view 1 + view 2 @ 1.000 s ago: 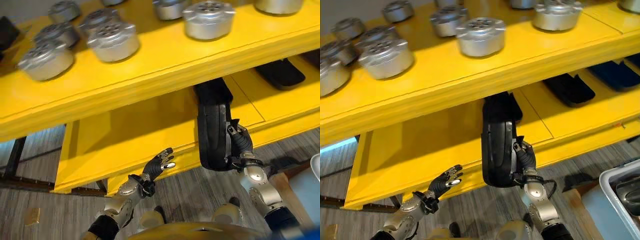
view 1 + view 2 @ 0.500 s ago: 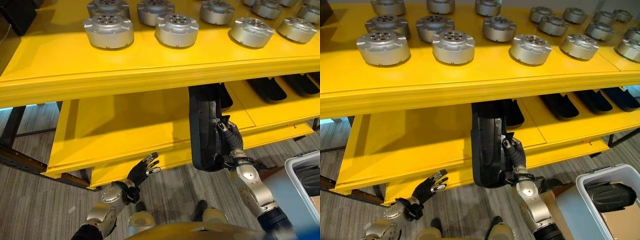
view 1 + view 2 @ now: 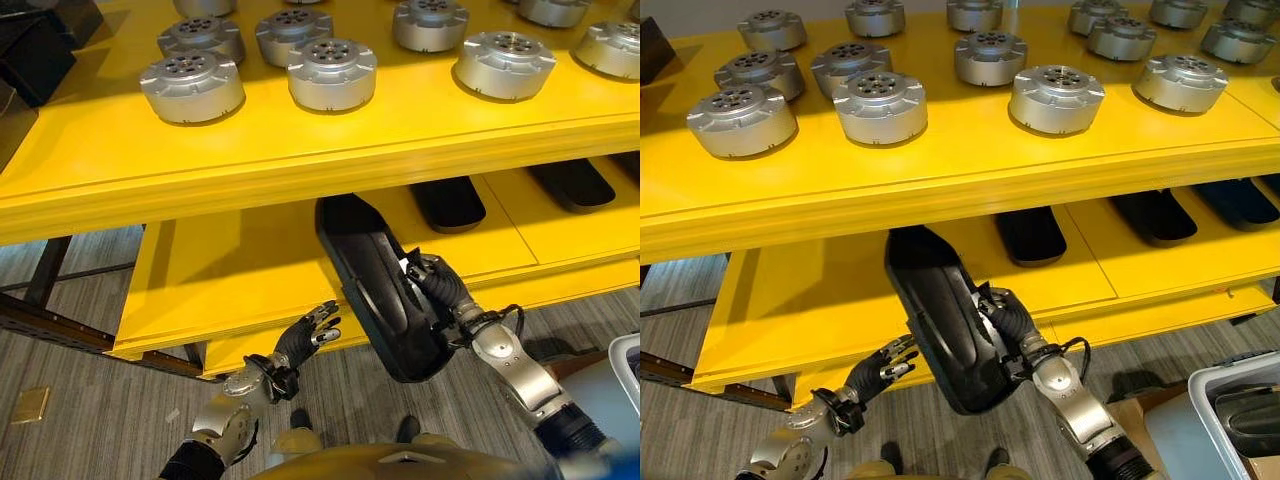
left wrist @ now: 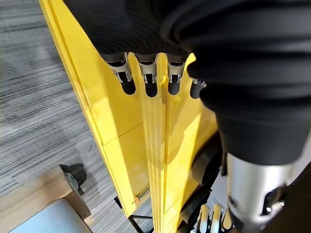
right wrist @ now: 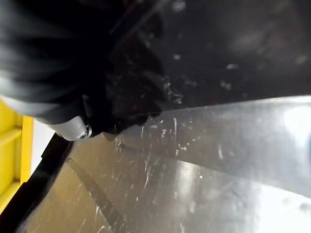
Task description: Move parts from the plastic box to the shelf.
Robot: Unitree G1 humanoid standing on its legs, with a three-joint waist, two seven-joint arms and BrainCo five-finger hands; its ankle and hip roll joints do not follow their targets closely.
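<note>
Black elongated part [image 3: 378, 297]: gripped at its near end by the curled right hand [image 3: 437, 290], long axis slanting up and away from it, far end over the lower shelf [image 3: 240, 270]. Left hand [image 3: 303, 338] beside it, fingers straight, empty.

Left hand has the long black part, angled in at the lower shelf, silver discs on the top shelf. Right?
Not quite: the right hand holds the long black part, as the right eye view shows. The left hand is open and holds nothing, in front of the lower shelf. The part's angle and the silver discs on the top shelf are as stated.
</note>
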